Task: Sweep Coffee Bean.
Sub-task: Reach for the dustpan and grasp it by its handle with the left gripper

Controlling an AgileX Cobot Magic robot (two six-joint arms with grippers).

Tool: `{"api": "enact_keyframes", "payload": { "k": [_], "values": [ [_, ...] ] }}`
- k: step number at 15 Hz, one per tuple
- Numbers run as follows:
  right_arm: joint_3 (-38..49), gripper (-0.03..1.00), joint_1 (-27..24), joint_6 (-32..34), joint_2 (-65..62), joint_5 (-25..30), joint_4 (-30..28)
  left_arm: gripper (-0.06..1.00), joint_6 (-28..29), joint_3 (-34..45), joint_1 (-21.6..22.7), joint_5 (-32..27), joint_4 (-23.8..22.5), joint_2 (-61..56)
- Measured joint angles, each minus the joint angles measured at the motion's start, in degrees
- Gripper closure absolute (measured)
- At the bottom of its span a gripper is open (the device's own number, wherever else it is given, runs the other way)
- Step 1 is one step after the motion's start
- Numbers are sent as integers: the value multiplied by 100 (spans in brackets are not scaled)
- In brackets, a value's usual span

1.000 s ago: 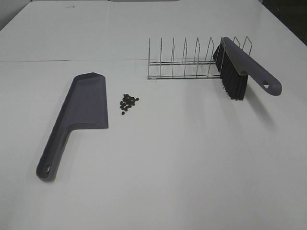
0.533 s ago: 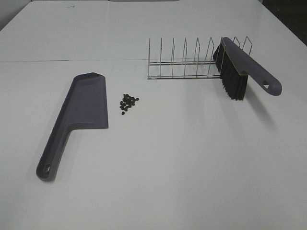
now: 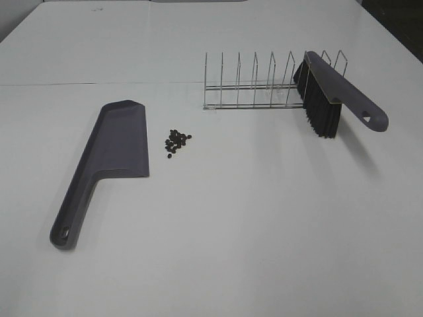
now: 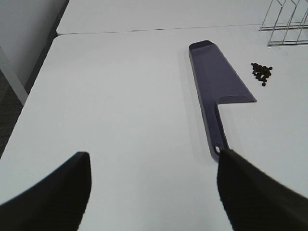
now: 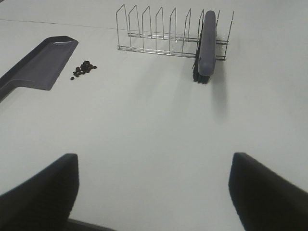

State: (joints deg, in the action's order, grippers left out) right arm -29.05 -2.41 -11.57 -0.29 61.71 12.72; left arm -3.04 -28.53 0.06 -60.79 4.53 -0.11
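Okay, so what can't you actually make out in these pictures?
Coffee bean count: too small and clumped, every view.
Dustpan handle: cut off by the frame edge, right wrist view.
Both arms: outside the exterior high view.
Brush bristle tips: whether they touch the table, unclear in any view.

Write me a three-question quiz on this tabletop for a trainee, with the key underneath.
1. True or false: the brush lies flat on the table.
2. Where are the coffee beans? A) inside the dustpan; B) on the table, between the dustpan and the wire rack; C) under the brush.
3. Fill in: the fingers of the left gripper and the right gripper stand ___, with nothing between them.
Key: 1 false, it stands in the rack with its bristles down; 2 B; 3 open.
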Motion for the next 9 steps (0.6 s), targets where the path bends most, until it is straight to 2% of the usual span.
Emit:
{"api": "enact_keyframes", "payload": {
  "k": [9],
  "values": [
    [0, 25, 0, 0, 0, 0, 0, 28, 0, 0, 0, 0, 0, 0]
  ]
}}
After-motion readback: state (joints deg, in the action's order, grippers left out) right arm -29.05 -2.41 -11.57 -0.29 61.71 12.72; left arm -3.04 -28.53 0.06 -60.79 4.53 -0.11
